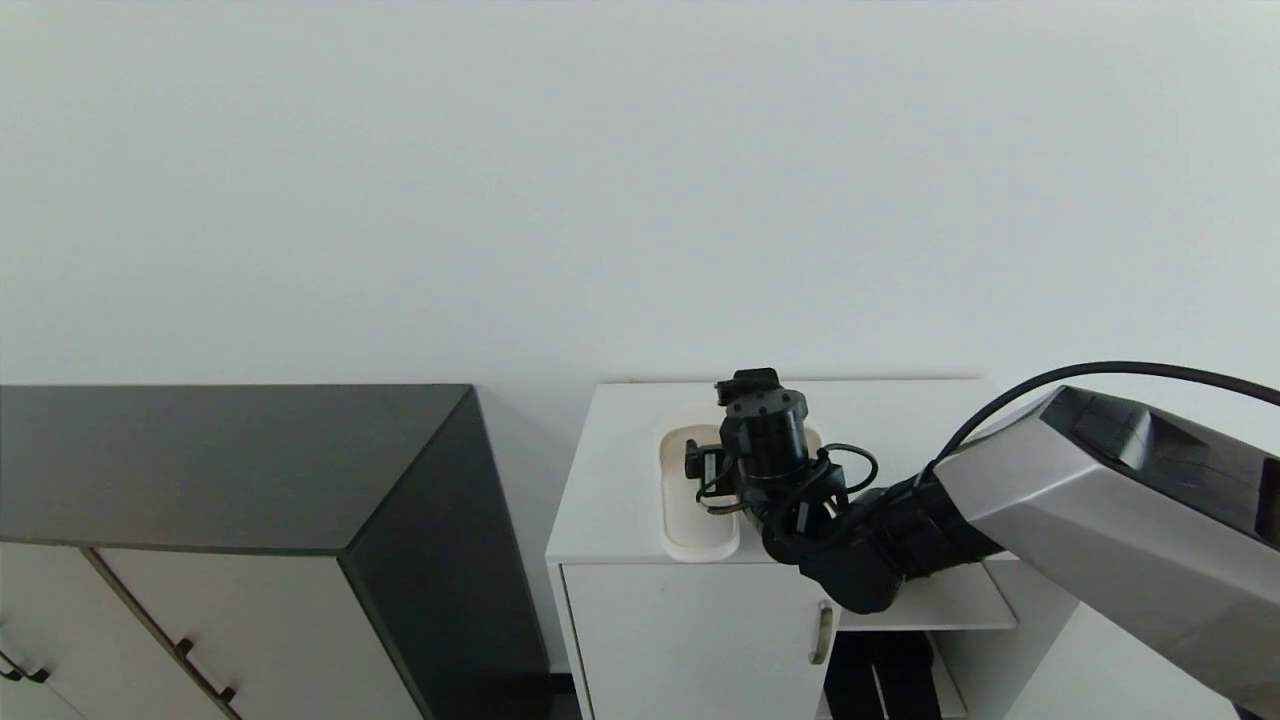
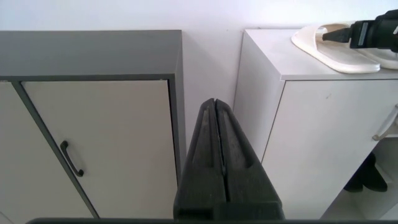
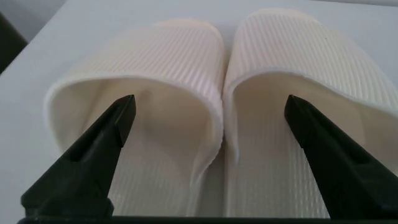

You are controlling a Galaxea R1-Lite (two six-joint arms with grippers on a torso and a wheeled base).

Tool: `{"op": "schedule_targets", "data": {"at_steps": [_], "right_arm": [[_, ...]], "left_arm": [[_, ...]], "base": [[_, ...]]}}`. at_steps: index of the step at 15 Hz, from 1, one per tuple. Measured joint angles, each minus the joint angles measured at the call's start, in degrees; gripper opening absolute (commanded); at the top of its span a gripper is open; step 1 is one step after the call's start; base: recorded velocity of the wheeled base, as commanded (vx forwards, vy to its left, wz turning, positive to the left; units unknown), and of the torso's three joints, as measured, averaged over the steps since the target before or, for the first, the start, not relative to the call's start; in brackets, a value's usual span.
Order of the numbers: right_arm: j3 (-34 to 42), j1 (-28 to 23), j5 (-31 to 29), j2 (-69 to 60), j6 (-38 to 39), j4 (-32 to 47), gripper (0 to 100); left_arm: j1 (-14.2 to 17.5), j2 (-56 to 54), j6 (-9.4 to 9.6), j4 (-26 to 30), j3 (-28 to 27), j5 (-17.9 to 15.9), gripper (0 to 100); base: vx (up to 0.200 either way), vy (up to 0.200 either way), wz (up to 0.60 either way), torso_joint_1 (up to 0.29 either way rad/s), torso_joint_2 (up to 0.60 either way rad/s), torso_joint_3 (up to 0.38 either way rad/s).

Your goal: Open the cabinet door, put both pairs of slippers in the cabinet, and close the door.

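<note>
A pair of cream slippers (image 1: 692, 525) (image 3: 186, 74) lies side by side on top of the white cabinet (image 1: 620, 470) (image 2: 311, 137). My right gripper (image 1: 718, 478) (image 3: 210, 106) hangs over the pair, open. One finger (image 3: 93, 155) is at the opening under one slipper's strap and the other finger (image 3: 336, 155) is over the second slipper. A dark pair of slippers (image 1: 880, 672) (image 2: 367, 177) stands inside the cabinet's open right side, under a shelf (image 1: 940, 598). My left gripper (image 2: 217, 155) is shut on nothing, low in front of the gap between the two cabinets.
A grey-topped cabinet (image 1: 230, 460) (image 2: 93, 56) with pale doors and dark handles stands to the left of the white one. The white cabinet's left door (image 1: 690, 640) is shut, its handle (image 1: 821, 632) at its right edge. A plain wall rises behind.
</note>
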Motion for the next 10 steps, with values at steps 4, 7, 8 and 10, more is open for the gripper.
{"op": "schedule_targets", "data": {"at_steps": [4, 7, 8, 10], "right_arm": [[-3.1, -0.7, 0.0, 2.2, -0.1, 0.2, 0], [-3.3, -0.7, -0.2, 2.3, -0.9, 0.3, 0], [-3.2, -0.5, -0.2, 2.0, -1.1, 0.4, 0], [-1.9, 0.2, -0.2, 0.3, -1.5, 0.3, 0]], "left_arm": [[0.0, 0.0, 0.0, 0.0, 0.0, 0.0, 0], [0.0, 0.0, 0.0, 0.0, 0.0, 0.0, 0], [0.0, 0.0, 0.0, 0.0, 0.0, 0.0, 0], [0.0, 0.0, -0.1, 0.0, 0.0, 0.0, 0]], "base": [[0.0, 0.0, 0.0, 0.0, 0.0, 0.0], [0.0, 0.0, 0.0, 0.0, 0.0, 0.0], [0.0, 0.0, 0.0, 0.0, 0.0, 0.0], [0.0, 0.0, 0.0, 0.0, 0.0, 0.0]]}}
